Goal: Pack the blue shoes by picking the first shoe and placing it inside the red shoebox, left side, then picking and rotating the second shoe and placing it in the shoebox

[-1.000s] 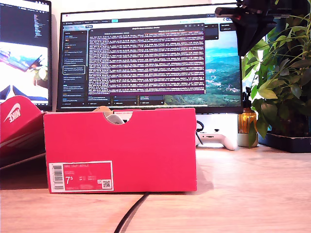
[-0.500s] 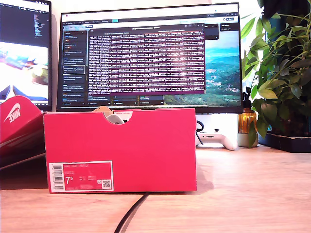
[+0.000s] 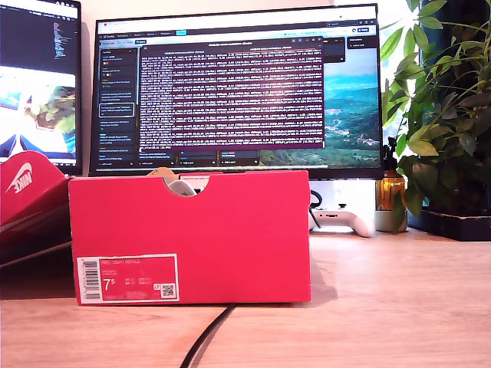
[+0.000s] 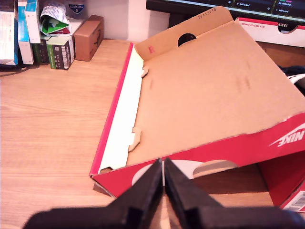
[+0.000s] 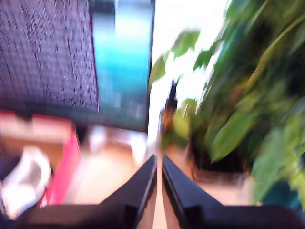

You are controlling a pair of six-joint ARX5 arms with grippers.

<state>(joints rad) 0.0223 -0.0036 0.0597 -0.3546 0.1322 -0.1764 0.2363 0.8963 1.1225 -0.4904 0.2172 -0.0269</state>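
**Clerk:** Item one, the red shoebox (image 3: 192,230)?

**Recorder:** It stood on the wooden desk (image 3: 383,307) in front of the wide monitor (image 3: 230,88), toward the exterior view's left. The end wall faced the camera: plain red card, a half-round notch (image 3: 182,184) cut in the top edge, and a white barcode label (image 3: 128,278) marked 7.5 at the lower corner on the exterior view's left. Its hinged lid (image 4: 200,90) lay thrown open; the first wrist view showed the brown inner face with a round hole, a cream side flap, and a white swoosh on the red outer rim.

**Clerk:** Item two, the blue shoes?

**Recorder:** Only something pale showed through the notch; I could not tell what it was. The second wrist view showed a white shape (image 5: 24,181) beside the box wall, too blurred to identify.

**Clerk:** Grippers?

**Recorder:** My first gripper (image 4: 163,174) hung over the lid's rim, jaws pressed together, holding nothing. My second gripper (image 5: 158,164) pointed toward the potted plant (image 3: 449,123), jaws likewise closed and empty.

**Clerk:** Sundries?

**Recorder:** A white game controller (image 3: 345,221) and a black cable (image 3: 203,341).
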